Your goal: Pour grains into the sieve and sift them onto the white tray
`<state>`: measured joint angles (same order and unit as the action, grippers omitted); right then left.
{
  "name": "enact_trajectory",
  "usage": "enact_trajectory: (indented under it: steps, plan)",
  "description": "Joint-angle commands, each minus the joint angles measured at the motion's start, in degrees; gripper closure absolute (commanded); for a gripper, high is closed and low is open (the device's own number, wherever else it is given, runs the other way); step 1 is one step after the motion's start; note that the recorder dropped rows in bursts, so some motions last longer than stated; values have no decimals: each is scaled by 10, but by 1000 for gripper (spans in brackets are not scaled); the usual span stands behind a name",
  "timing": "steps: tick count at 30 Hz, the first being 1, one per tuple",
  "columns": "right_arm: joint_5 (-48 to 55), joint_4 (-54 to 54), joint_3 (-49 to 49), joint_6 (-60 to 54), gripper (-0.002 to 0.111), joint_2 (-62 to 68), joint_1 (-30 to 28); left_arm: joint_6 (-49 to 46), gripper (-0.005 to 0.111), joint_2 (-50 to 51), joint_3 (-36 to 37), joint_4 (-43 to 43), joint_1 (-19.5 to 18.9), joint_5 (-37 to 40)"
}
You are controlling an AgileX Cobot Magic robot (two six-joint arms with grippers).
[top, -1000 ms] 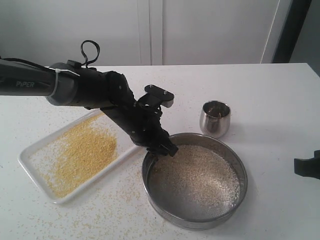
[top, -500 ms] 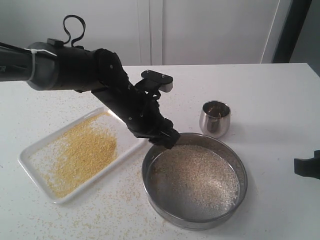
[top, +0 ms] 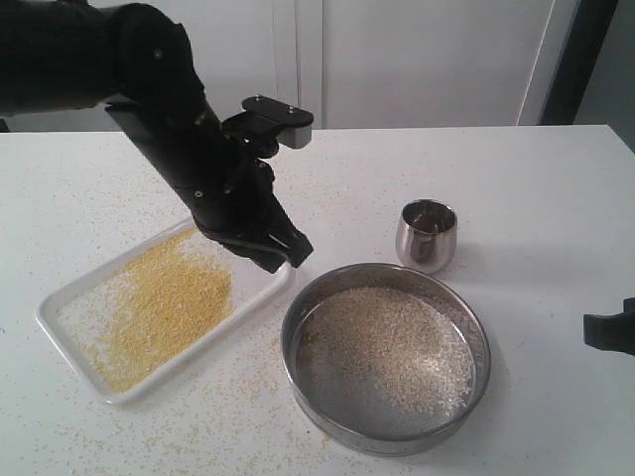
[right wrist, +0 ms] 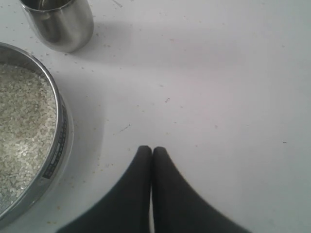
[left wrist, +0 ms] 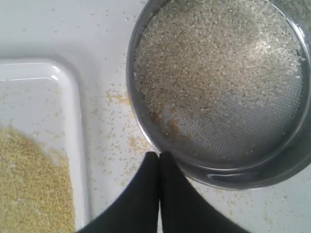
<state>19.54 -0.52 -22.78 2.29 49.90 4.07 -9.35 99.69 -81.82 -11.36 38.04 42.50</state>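
Observation:
The round steel sieve (top: 386,357) rests on the table and holds pale beige coarse grains (top: 392,342) on its mesh. To its left, the white tray (top: 67,297) carries a spread of fine golden-yellow grains (top: 164,302). My left gripper (top: 286,258) hangs shut and empty in the air between the tray's right end and the sieve's rim; its wrist view shows the sieve (left wrist: 218,87), the tray's rim (left wrist: 73,141) and the touching fingertips (left wrist: 158,156). My right gripper (right wrist: 151,150) is shut on nothing above bare table right of the sieve (right wrist: 29,145).
A small steel cup (top: 427,235) stands upright behind the sieve, also in the right wrist view (right wrist: 58,22). Loose grains (top: 248,382) are scattered on the white tabletop around the tray and sieve. Part of the right arm (top: 610,332) shows at the right edge.
My left gripper has drawn away from the sieve's left rim, rising and moving left. The sieve, tray and cup have stayed where they were.

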Motion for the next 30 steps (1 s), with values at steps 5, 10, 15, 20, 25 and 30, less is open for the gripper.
enact_trajectory:
  steps: [5,10,15,20,25,30]
  plan:
    - [-3,0,2,1,108,-1,-1,64,107,-76,91,15,-2,16]
    - [-3,0,2,1,108,-1,-1,79,107,-128,145,15,-2,25]
    - [-3,-1,2,1,108,-1,-1,93,107,-164,154,13,-2,107]
    - [-3,-1,2,1,108,-1,-1,93,107,-170,153,13,-2,118]
    - [-3,-1,2,1,108,-1,-1,89,107,-170,153,38,-2,113]
    - [-3,0,2,1,108,-1,-1,89,107,-205,153,85,-2,58]
